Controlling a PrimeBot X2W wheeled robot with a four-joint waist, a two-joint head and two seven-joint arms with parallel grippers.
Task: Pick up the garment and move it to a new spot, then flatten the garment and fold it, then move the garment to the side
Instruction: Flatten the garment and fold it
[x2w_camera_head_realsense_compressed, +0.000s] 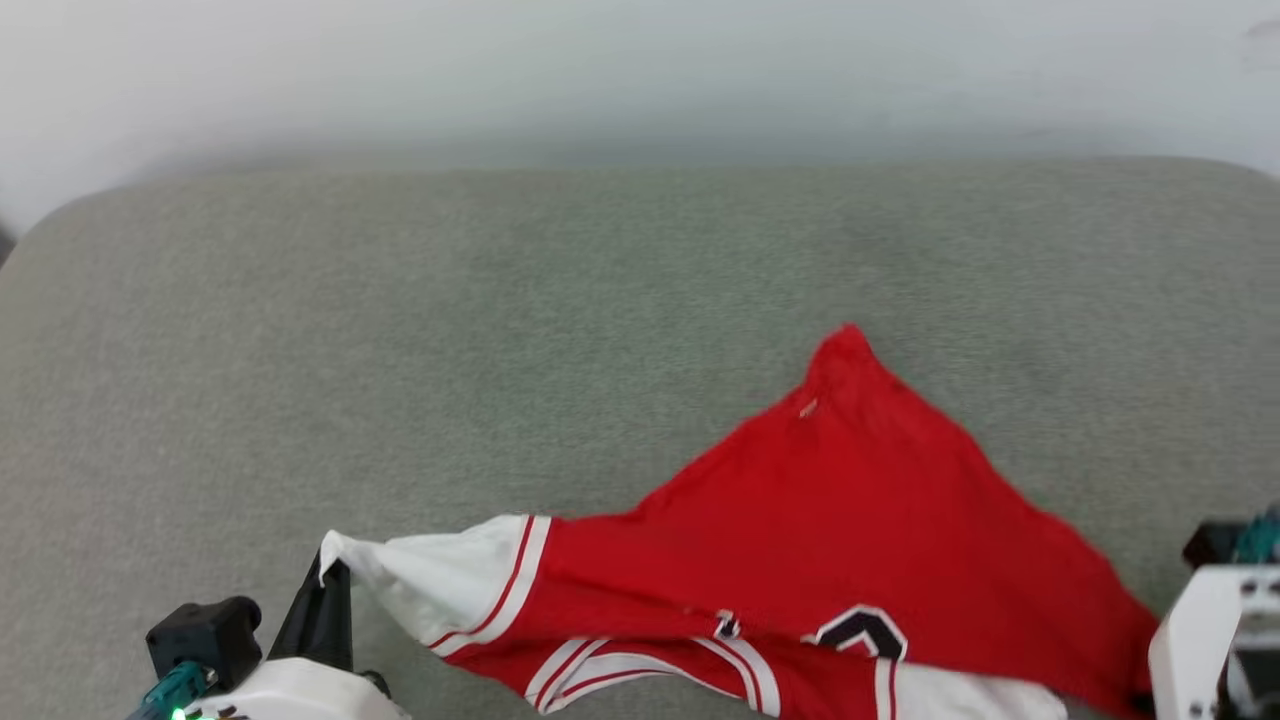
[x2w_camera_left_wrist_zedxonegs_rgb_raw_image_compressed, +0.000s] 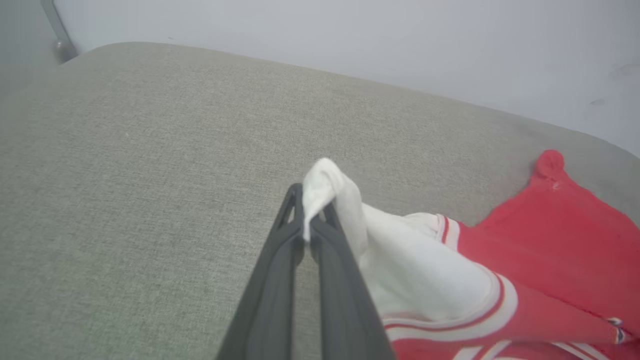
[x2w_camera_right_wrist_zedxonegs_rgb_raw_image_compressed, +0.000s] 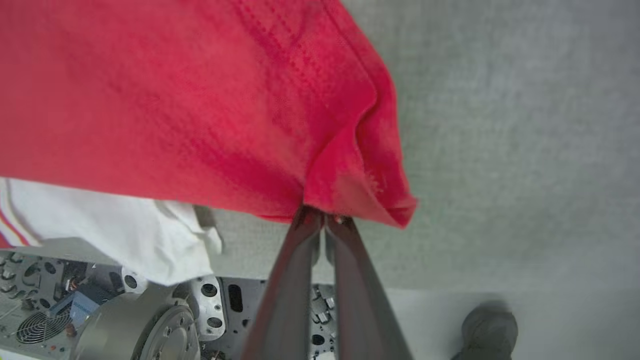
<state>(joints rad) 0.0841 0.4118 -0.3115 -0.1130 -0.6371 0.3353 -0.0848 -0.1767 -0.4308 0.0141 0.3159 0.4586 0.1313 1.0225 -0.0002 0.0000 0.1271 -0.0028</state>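
Cushion (x2w_camera_head_realsense_compressed: 400, 300) bare left of garment (x2w_camera_head_realsense_compressed: 850, 500) and beyond it: free passage. Wall (x2w_camera_head_realsense_compressed: 640, 70) closes far side beyond garment.

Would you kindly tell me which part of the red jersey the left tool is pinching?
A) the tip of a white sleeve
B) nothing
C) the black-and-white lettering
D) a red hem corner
A: in the left wrist view, the left tool is shut on the tip of the white sleeve of the jersey.
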